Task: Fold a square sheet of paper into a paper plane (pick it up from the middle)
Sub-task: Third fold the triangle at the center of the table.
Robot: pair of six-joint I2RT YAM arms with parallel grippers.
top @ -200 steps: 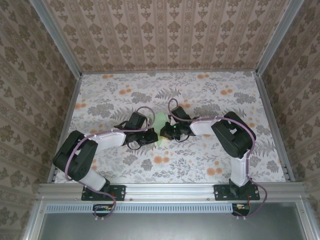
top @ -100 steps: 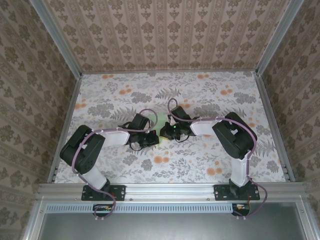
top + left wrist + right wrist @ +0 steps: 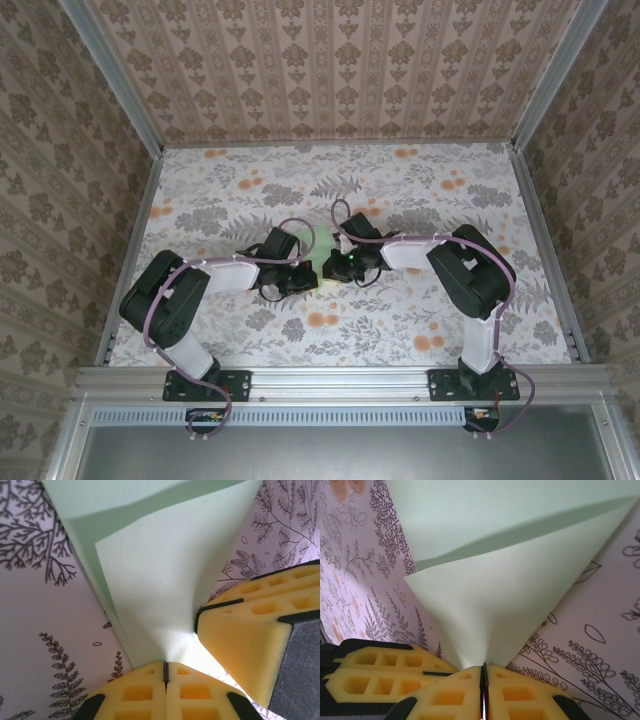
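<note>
Pinching the square sheet of paper (image 3: 150, 590) with the left gripper (image 3: 165, 666), yellow pads pressed flat together on a thin edge of it; clamping the same sheet from the other side with the right gripper (image 3: 483, 670), jaws likewise closed on the paper and sitting just beside the left pair; keeping the sheet near the middle of the table, over the floral tablecloth (image 3: 30, 630), partly folded, with one pale green layer raised above another and shading it; judging the dangers from here: tearing or crumpling the paper by pulling the two close pinches apart or twisting them against each other; setting a crooked crease by pressing down before lining up the edges; letting the thin sheet slip from the soft pads by moving fast or easing one grip early; knocking finger against finger for want of room; dragging the tablecloth along by dipping too low.
</note>
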